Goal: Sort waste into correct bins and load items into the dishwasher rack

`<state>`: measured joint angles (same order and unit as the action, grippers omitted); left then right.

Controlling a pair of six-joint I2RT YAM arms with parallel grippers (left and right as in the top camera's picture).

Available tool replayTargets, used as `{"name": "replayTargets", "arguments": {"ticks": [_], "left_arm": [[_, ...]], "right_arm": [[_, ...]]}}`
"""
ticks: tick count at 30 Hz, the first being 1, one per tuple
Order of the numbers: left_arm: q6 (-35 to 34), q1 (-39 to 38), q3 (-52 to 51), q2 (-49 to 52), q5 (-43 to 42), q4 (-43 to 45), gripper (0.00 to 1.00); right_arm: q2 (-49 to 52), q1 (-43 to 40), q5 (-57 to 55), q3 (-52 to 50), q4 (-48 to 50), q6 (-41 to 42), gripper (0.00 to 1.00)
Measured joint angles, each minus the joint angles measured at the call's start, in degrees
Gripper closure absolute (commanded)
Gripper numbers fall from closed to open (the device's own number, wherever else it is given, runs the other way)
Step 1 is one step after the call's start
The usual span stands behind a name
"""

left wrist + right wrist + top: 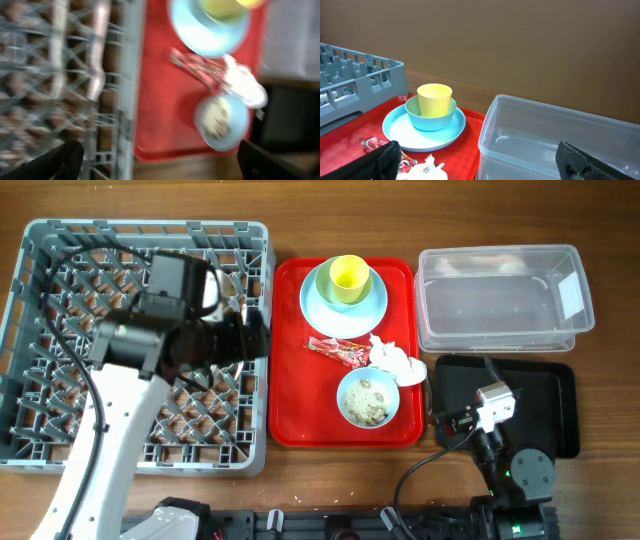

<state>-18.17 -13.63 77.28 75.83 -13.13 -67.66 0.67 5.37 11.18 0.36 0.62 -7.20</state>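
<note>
The grey dishwasher rack (pixel 60 410) fills the left. My left gripper (pixel 256 335) hovers open and empty over its right edge; its wrist view (pixel 160 165) is blurred. Two white utensils (pixel 97 50) lie in the rack (pixel 30 100). On the red tray (pixel 290 400) a yellow-green cup (pixel 348 275) stands in a light blue bowl on the plate (pixel 318 310). The red wrapper (pixel 338 352), the napkin (pixel 396 361) and a bowl of rice scraps (pixel 368 400) lie nearer. My right gripper (pixel 448 418) is open and empty over the black tray (pixel 545 410), facing the cup (pixel 435 100) and clear tub (pixel 560 140).
The clear tub (pixel 500 305) stands behind the black tray at the right. Bare wooden table runs along the front edge. The left arm's body covers the middle of the rack in the overhead view.
</note>
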Motion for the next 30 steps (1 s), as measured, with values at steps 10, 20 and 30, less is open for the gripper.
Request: {"name": "replayTargets", "arguments": {"ticks": [10, 20, 30], "left_arm": [[-1.1, -22.9, 0.0, -0.3, -4.7, 2.5, 0.0], [-10.2, -0.8, 0.0, -17.8, 10.2, -3.4, 0.0], [-11.5, 23.8, 0.1, -32.5, 13.7, -9.5, 0.0]], "right_arm": [[0.0, 0.0, 0.0, 0.0, 0.0, 0.0, 0.0], [0.0, 0.0, 0.0, 0.0, 0.0, 0.0, 0.0], [0.0, 0.0, 0.0, 0.0, 0.0, 0.0, 0.0]]}}
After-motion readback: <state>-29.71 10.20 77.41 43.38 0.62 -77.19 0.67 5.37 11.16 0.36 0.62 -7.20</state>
